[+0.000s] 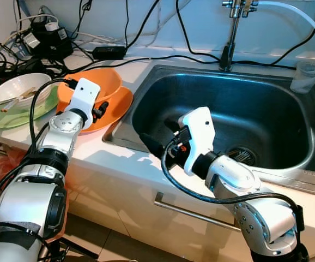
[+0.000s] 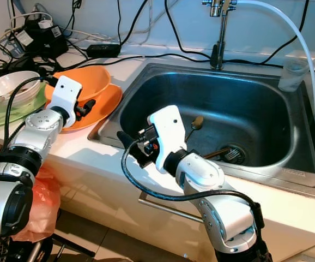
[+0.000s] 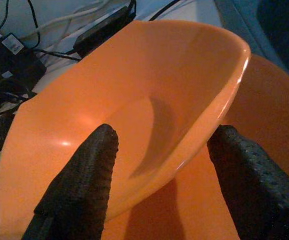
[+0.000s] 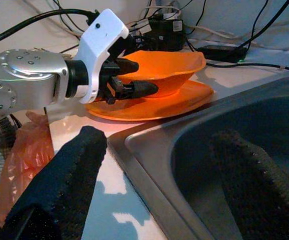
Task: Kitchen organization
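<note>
Home kitchen, steel sink [image 1: 266, 164], tap [image 1: 231, 33], dishes on counter [image 1: 119, 158]

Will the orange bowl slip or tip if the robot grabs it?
Probably a bit slippery: the orange bowl looks smooth and glossy. It already sits tilted on the orange plate, so it might rock. It looks stiff, so the open left end effector straddling its rim shouldn't bend it.

Cables [image 1: 146, 33]: black, tangled along the wall behind the counter.
Power adapters [image 1: 46, 38]: piled at the far left corner.
Orange plastic bag [image 2: 35, 204]: hanging below the counter edge.
Cabinet handle [image 1: 193, 214]: metal bar under the counter.
</note>
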Motion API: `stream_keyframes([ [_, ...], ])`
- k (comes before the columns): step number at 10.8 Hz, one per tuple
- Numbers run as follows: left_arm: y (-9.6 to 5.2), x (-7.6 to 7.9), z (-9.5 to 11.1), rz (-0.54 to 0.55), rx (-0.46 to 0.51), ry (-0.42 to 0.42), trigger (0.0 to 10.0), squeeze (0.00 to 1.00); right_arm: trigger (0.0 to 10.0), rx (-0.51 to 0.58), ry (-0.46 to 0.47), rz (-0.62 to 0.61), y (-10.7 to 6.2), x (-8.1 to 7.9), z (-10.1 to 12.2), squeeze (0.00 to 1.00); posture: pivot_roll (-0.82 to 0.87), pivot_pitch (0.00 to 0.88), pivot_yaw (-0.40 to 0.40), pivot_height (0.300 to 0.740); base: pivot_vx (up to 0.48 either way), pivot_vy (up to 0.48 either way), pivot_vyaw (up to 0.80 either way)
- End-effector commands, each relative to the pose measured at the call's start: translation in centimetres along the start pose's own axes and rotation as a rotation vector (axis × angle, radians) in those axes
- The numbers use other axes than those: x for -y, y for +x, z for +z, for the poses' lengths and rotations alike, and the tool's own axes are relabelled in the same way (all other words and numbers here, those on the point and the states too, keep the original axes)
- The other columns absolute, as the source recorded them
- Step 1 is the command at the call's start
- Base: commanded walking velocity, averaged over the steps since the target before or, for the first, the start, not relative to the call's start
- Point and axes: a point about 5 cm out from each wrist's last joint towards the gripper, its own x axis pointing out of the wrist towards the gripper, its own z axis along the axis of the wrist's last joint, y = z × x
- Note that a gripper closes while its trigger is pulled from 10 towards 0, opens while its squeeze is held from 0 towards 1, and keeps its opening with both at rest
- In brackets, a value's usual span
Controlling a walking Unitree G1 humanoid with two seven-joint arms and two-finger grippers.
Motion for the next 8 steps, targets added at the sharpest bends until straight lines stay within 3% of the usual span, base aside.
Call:
stream_keyframes([
  [1, -0.12, -0.55, -0.22, -0.002, -0.019, -0.008, 0.0, 0.00, 10.0, 0.004, 0.002, 0.006, -0.14, -0.27, 0.15, 0.00, -0.11, 0.000, 0.132, 0.740, 0.000, 0.000, 0.00],
  [8, -0.12, 0.04, -0.73, -0.031, -0.029, -0.028, 0.0, 0.00, 10.0, -0.008, -0.005, -0.008, -0.17, -0.03, -0.07, 0.00, -0.11, 0.000, 0.131, 0.740, 0.000, 0.000, 0.00],
])
